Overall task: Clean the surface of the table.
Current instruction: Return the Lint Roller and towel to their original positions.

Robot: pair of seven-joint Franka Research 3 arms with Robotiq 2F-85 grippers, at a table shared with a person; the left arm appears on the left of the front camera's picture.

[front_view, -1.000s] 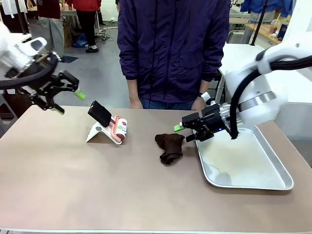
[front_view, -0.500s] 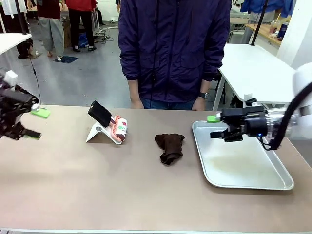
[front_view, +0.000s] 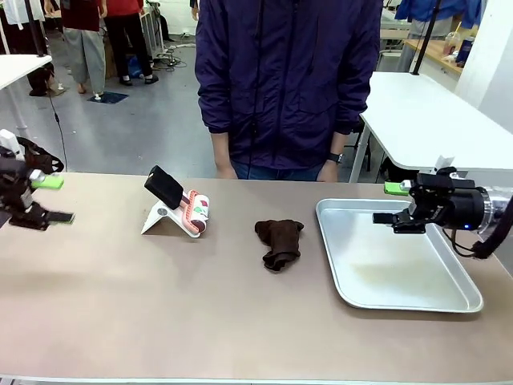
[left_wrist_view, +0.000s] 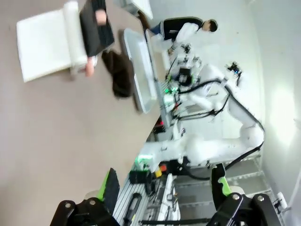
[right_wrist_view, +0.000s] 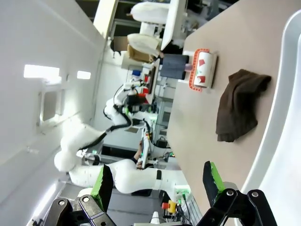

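Note:
The taupe-brown table carries a crumpled dark brown cloth near its middle. My left gripper hovers open at the table's far left edge, holding nothing. Over the far right part of the silver tray, my right gripper is open and empty, well right of the cloth. The left wrist view shows that gripper open above bare table, with the cloth far off. In the right wrist view the open gripper looks past the tray rim to the cloth.
A lint roller with a black handle rests on a white stand left of the cloth. A person in a dark jacket stands at the far edge, hands at the sides. A white table stands behind the tray.
Both arms have pulled outward. The right gripper moved from beside the cloth to the right over the tray. The left gripper drew back to the table's left edge.

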